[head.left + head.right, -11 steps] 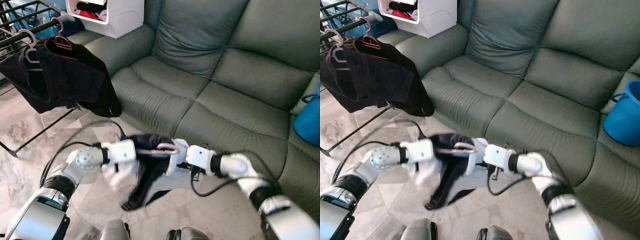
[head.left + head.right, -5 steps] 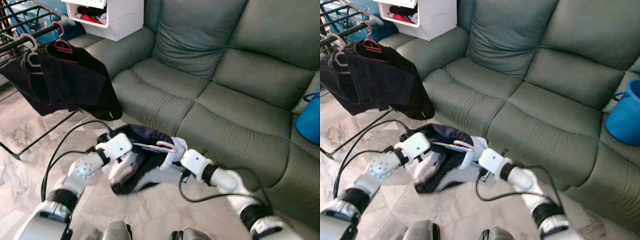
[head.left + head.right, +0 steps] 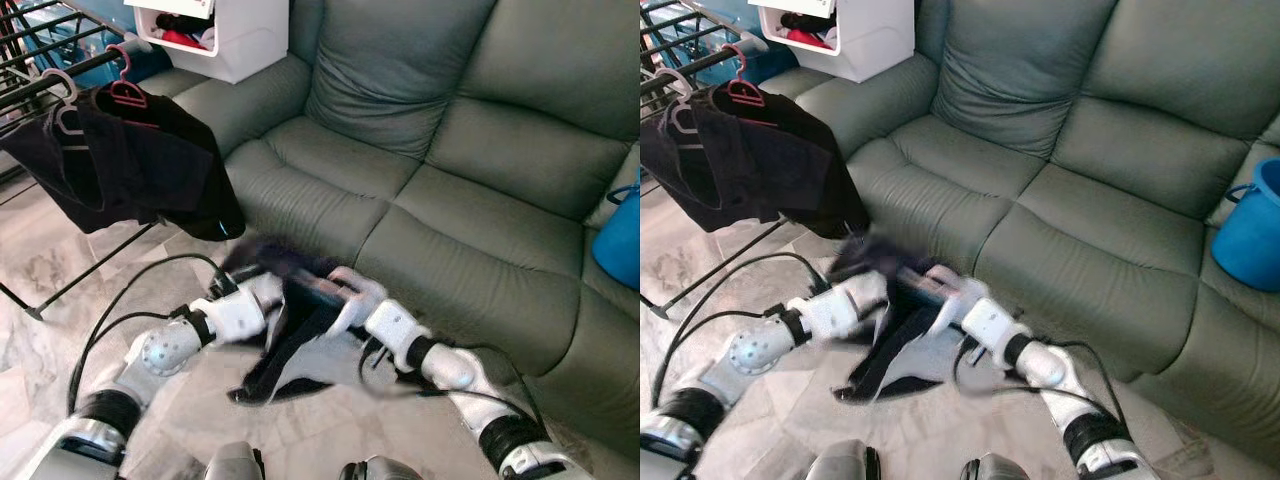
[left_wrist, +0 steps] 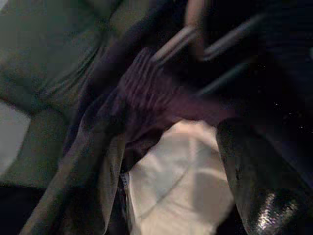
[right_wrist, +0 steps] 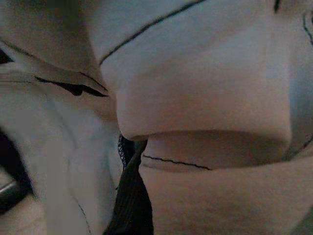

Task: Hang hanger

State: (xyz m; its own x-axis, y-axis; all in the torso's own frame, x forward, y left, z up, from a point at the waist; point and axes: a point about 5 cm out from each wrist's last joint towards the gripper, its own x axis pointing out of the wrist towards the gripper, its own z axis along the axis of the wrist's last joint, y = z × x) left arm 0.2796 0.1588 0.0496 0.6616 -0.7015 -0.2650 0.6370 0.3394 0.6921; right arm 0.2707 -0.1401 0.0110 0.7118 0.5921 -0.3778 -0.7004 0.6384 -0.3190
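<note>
Now, left gripper (image 3: 268, 296): blurred at the left edge of the garment bundle, low in front of the sofa; whether its fingers are open or closed cannot be told.
Right gripper (image 3: 352, 298): blurred at the bundle's right edge, facing the left one; finger state cannot be told, its wrist view pressed close against pale cloth (image 5: 195, 88).
Hanger (image 3: 930, 283): a pale, smeared bar running between the two grippers, under the top fold of the garment; the left wrist view shows thin pale bars (image 4: 181, 36) amid dark fabric.
Garment (image 3: 290, 340): dark on the outside with a light lining, draped over the hanger and hanging down between the arms toward the floor.
Sofa (image 3: 450, 150): grey-green leather, just behind the grippers.
Drying rack (image 3: 60, 75): black bars at the robot's left, well apart from the grippers.
Dark clothes (image 3: 140, 165): hang from the rack on a pink hanger (image 3: 122, 85) and a white hanger (image 3: 62, 95).
Floor (image 3: 60, 270): pale marble tile.
Blue bucket (image 3: 1250, 235): stands on the sofa's far right seat.
White shelf unit (image 3: 230, 30): sits behind the sofa's left arm.
</note>
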